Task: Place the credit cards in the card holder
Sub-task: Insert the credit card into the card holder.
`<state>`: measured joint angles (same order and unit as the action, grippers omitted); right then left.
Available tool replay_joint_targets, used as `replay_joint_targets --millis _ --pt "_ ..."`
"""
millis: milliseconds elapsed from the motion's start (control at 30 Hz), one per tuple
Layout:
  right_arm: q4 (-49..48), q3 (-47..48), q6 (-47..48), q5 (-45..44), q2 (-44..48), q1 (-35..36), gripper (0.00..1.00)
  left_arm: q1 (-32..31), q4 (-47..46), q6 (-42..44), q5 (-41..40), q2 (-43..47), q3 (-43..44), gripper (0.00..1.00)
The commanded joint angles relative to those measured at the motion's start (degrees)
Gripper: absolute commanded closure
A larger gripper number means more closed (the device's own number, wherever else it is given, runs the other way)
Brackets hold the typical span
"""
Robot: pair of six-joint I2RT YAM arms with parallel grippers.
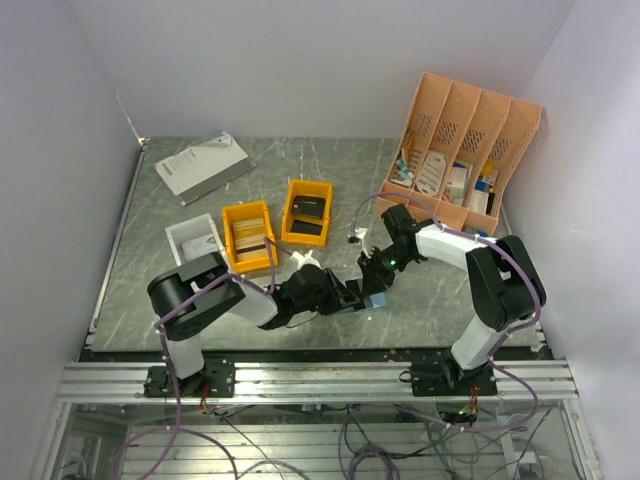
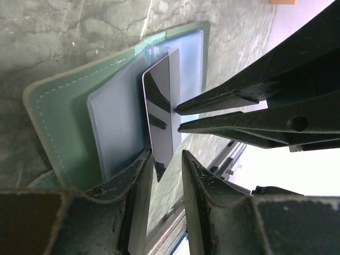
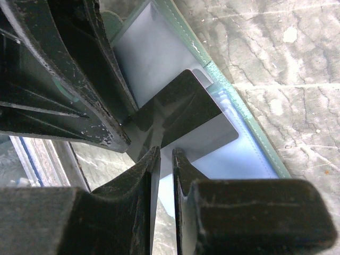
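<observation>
Right tool [image 3: 165,152] slightly open at the edge of a dark glossy credit card [image 3: 180,111]; left tool [image 2: 166,155], facing it from 9 o'clock in the top view, stands with jaws parted about the card's corner. The card is broad face up over the light-blue sleeves of the card holder [image 2: 53,117], which lies open on the worktop [image 3: 276,53] between both tools, at 5 o'clock from the worktop's centre.
</observation>
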<state>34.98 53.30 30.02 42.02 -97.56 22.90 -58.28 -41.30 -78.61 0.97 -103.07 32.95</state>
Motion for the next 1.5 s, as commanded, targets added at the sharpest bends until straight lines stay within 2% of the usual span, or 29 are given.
replay_joint_targets --millis 0,333,567,733,967,1067,1167,1267,1467 --pt "0.26 1.01 0.95 0.82 0.20 0.13 0.84 -0.34 1.87 1.94 -2.00 2.43 0.18 0.62" --pt "0.26 0.78 1.80 3.05 2.24 0.06 0.83 -0.05 9.53 4.07 -4.61 7.18 0.58 0.63" --pt "0.34 0.69 2.00 3.25 2.32 0.06 0.83 0.58 12.07 5.04 -4.62 7.35 0.69 0.66" --pt "0.58 0.75 2.37 3.89 2.51 0.11 0.83 0.70 15.17 6.27 -5.48 8.62 1.24 0.79" --pt "-0.93 0.81 2.76 4.88 4.76 1.26 0.83 1.42 21.97 9.41 -8.43 12.36 2.30 0.88" --pt "-1.72 2.23 2.34 2.68 4.90 3.41 0.86 2.12 21.06 9.51 -7.80 11.88 1.65 0.91" --pt "-1.92 3.80 0.88 2.22 3.73 5.02 1.00 2.62 18.34 9.00 -6.57 10.47 0.44 0.93" --pt "-3.43 6.54 -2.43 2.17 1.55 7.92 1.00 2.89 14.96 8.12 -6.04 9.61 -1.42 0.93" --pt "-8.92 3.68 -8.56 1.66 -0.40 8.84 1.00 3.39 9.77 6.92 -4.84 8.06 -4.18 0.93"
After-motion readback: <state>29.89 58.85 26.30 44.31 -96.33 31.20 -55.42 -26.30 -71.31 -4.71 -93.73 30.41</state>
